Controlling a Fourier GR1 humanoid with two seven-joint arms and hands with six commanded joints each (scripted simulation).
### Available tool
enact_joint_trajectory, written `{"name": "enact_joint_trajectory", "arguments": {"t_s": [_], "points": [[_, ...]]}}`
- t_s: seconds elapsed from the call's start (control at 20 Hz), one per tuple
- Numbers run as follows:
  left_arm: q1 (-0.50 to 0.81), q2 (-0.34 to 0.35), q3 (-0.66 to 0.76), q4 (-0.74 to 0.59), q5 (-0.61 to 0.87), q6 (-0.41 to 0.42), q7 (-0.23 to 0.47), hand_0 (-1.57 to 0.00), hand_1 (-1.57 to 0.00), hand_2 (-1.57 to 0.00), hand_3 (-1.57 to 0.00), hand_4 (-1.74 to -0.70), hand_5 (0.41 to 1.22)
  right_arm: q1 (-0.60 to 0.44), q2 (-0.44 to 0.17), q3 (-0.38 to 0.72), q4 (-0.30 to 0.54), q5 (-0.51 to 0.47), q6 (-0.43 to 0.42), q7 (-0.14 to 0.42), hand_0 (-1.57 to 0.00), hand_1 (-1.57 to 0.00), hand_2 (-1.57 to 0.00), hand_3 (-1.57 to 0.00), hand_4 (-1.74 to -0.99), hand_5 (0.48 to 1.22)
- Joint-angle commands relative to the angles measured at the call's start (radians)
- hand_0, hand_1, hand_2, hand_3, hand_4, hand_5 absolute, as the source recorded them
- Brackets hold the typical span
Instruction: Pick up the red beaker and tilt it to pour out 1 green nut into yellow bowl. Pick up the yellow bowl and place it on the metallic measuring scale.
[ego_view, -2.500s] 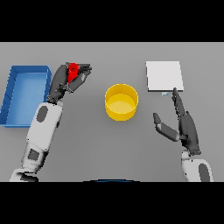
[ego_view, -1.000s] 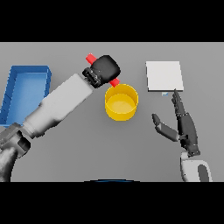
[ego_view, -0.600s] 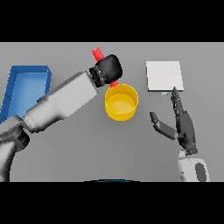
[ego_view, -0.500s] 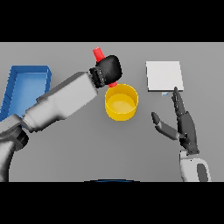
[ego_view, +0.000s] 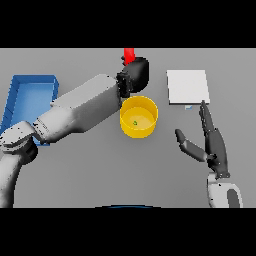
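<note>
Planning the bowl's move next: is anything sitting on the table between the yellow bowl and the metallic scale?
Nothing visible does. The grey table between the yellow bowl and the metallic scale is bare. The right hand hovers nearer the robot, off that path; the left hand holds the red beaker behind the bowl.

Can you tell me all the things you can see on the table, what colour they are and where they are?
Red beaker: one, red, far middle, held in the left hand above the bowl.
Yellow bowl: one, yellow, table's middle.
Green nut: one, green, inside the yellow bowl.
Measuring scale: one, pale grey square, far right.
Blue bin: one, blue, far left.
Table: one, grey.
Left hand: one, dark, curled round the beaker.
Right hand: one, dark, fingers straight, near right.
</note>
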Motion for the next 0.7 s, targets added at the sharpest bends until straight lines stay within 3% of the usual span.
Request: {"name": "enact_joint_trajectory", "arguments": {"t_s": [0.0, 0.15, 0.3, 0.45, 0.65], "points": [[-0.026, 0.001, -0.001, -0.003, -0.003, -0.012, -0.017, -1.57, -1.57, -1.57, -1.57, -1.73, 1.221, -0.003, 0.001, 0.003, 0.007, 0.005, 0.0, 0.006, 0.0, 0.0, 0.0, 0.0, -1.138, 0.572], [-0.169, 0.013, 0.026, 0.08, -0.018, 0.025, -0.054, -1.57, -1.57, -1.57, -1.57, -1.73, 1.221, -0.007, 0.012, 0.015, 0.011, 0.016, -0.004, 0.011, 0.0, 0.0, 0.0, 0.0, -1.135, 0.563], [-0.241, 0.061, 0.12, 0.154, 0.024, 0.058, -0.033, -1.57, -1.57, -1.57, -1.57, -1.72, 1.221, -0.029, 0.014, 0.011, 0.034, 0.012, -0.003, 0.001, 0.0, 0.0, 0.0, 0.0, -1.131, 0.553], [-0.322, 0.095, 0.265, 0.269, 0.105, 0.043, 0.035, -1.57, -1.57, -1.57, -1.57, -1.73, 1.221, 0.007, 0.016, 0.021, 0.012, -0.01, 0.022, -0.037, 0.0, 0.0, 0.0, 0.0, -1.105, 0.559], [-0.355, 0.196, 0.591, 0.424, 0.363, -0.027, 0.165, -1.57, -1.57, -1.57, -1.51, -1.73, 1.221, -0.026, 0.005, 0.013, 0.035, -0.016, 0.027, -0.028, 0.0, 0.0, 0.0, 0.0, -1.105, 0.578]]}}
